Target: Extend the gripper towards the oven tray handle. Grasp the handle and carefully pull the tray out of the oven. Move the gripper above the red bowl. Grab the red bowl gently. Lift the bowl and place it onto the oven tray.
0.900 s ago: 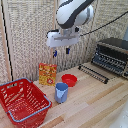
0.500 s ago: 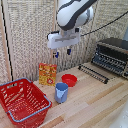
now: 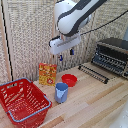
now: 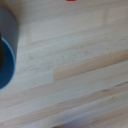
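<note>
On the pale wooden bench the small shallow red bowl sits at two o'clock of the blue cup. The white pincer hangs above it, fingers apart, holding nothing. At three o'clock, the dark wire tray lies pulled out before the dark toaster oven.

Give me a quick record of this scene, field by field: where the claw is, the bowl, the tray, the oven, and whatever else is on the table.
claw: raised in the air, above and behind the red bowl, holding nothing; jaws open
red bowl: on the wooden table, untouched
tray: pulled out in front of the oven, nothing on it
oven: at the exterior view's right
blue cup: upright, in front of the bowl
red basket: at the exterior view's left
orange box: standing behind the cup
</note>
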You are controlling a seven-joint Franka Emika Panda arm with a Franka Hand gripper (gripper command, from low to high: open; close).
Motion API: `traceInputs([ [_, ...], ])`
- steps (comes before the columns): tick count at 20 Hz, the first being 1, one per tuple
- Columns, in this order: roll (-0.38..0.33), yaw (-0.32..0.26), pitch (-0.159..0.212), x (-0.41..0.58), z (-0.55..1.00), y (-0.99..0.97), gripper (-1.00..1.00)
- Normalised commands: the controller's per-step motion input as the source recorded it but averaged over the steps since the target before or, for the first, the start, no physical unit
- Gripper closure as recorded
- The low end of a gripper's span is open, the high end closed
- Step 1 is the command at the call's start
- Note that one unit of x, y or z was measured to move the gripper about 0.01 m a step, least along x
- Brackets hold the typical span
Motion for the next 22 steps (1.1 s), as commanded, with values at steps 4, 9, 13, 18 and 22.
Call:
traceInputs([
  [4, -0.229, 0.073, -0.002, 0.019, 0.01, -0.49, -1.00],
  [9, -0.303, 0.066, -0.015, 0.000, -0.03, -0.46, -1.00],
  [13, -0.341, 0.041, 0.000, 0.032, -0.11, -0.47, -1.00],
  [18, -0.337, 0.054, 0.000, 0.074, -0.15, -0.43, -1.00],
  [22, -0.297, 0.081, 0.000, 0.101, -0.18, -0.40, -1.00],
])
